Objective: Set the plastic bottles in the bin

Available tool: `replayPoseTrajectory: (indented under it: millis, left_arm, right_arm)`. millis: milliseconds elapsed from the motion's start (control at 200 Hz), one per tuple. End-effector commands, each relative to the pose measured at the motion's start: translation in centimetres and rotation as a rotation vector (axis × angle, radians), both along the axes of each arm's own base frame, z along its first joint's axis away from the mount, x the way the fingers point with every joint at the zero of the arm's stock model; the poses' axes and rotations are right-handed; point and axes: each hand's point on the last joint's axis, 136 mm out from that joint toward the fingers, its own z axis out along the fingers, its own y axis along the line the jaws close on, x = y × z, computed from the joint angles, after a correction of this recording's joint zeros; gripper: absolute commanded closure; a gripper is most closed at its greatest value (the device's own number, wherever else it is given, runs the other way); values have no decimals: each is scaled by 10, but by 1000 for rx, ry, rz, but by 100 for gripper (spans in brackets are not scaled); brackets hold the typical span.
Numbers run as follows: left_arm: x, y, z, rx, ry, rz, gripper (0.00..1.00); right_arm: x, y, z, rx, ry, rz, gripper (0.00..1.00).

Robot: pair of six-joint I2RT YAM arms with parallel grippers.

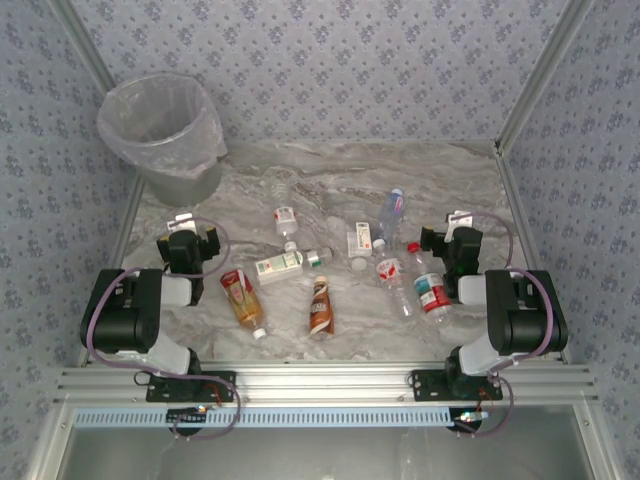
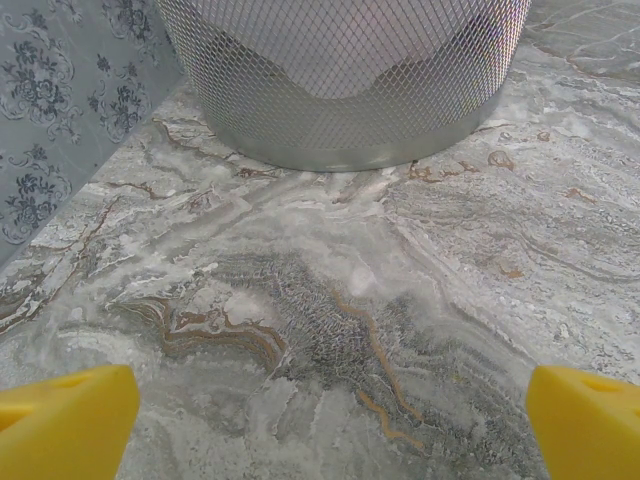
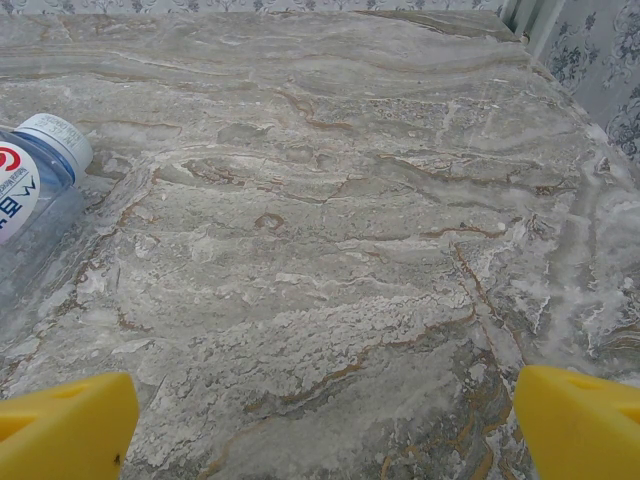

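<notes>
Both arms are sitting folded at the near edge of the table (image 1: 330, 170). The left gripper (image 2: 325, 425) is standing wide open over bare marble and holding nothing, its yellow fingers (image 2: 65, 425) showing at the bottom corners of the wrist view. The bin (image 1: 165, 135) is standing upright at the table's 10 o'clock corner, lined with a clear bag. In the left wrist view its mesh wall is rising at 12 o'clock from the gripper, well apart from the fingers.

The right gripper (image 3: 325, 425) is likewise gaping wide and empty, with a clear bottle (image 3: 30, 170) lying on its side at 10 o'clock, clear of the fingers.

The bottles (image 1: 285, 265) are lying scattered on the table between the two arms, from centre toward 6 o'clock. An amber bottle (image 1: 243, 300) is lying at 7 o'clock just beside the left arm. A brown-white bottle (image 1: 321, 305) is lying at 6 o'clock. A red-capped bottle and a white-capped one are lying at 4 o'clock near the right arm.
</notes>
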Motion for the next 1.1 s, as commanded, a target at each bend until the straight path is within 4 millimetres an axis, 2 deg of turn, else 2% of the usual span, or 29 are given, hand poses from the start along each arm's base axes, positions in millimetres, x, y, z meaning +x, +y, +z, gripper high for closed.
replayPoseTrajectory:
  millis: [0,445,620,855,994,1094]
  left_arm:
    - [9,1,18,5,-61,9,1]
    - [9,0,20,7,-63,1,1]
    - [13,-9,28,19,-17,-45,1]
    - [3,-10,63,36,-52,-25,1]
    - [-5,-15,89,-49,-104,4,1]
    - [-9,-21,104,-120,-90,43,1]
  right_arm:
    - [3,-1,5,3,-18,-8,1]
    - [2,-1,5,6,-23,-6,1]
    - [0,-2,18,23,-34,-4,1]
    - [-6,-3,47,27,-47,-5,1]
    - [-10,-10,73,88,-93,-60,1]
    - [-11,-10,82,161,-78,-92,1]
